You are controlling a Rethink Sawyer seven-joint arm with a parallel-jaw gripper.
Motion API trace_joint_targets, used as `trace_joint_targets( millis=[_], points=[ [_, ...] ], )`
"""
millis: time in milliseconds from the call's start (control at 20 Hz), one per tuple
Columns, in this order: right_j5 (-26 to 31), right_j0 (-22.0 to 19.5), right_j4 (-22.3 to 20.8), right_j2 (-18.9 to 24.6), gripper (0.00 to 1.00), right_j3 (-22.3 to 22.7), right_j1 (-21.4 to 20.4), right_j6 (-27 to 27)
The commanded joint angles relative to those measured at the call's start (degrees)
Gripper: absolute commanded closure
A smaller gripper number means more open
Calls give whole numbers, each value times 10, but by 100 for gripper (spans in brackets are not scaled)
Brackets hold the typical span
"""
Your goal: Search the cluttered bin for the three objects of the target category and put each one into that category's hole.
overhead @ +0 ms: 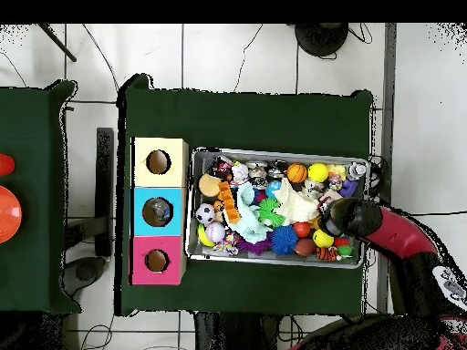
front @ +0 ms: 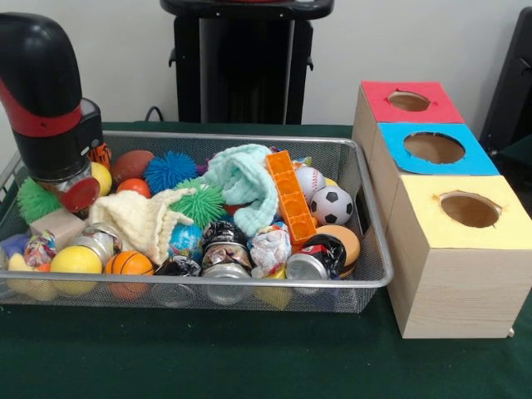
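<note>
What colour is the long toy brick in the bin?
Orange; the brick shows best in the front view.

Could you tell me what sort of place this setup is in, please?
Probably a robotics lab, not a home: a robot arm reaches into a wire bin of toys on a green-covered table, beside three wooden sorting boxes, with cables on the tiled floor.

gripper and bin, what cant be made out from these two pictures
- Gripper: in the overhead view the red and black arm covers it, and in the front view its end is down among the toys; open or shut cannot be told.
- Silver wire mesh bin, lower layers: the cream cloth, mint knitted cloth and orange plastic brick hide what lies beneath.
- Insides of the red box, blue box and yellow box: dark holes show nothing.
- Overhead view: the bin's small items are too tiny to name.
</note>
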Motion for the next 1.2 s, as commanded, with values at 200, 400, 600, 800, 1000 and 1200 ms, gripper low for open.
trace_joint_targets(
  millis=[200, 400, 600, 800, 1000, 1200],
  points=[
    [-128, 10, 16, 70, 100, 53, 143, 66],
    [-126, -1, 24, 83, 100, 67, 139, 61],
    [-115, 8, 36, 77, 100, 83, 122, 75],
    [-112, 59, 38, 34, 100, 95, 90, 124],
    [-100, 111, 40, -17, 100, 95, 71, 152],
    [-96, 146, 57, -49, 100, 120, 43, 162]
  ],
)
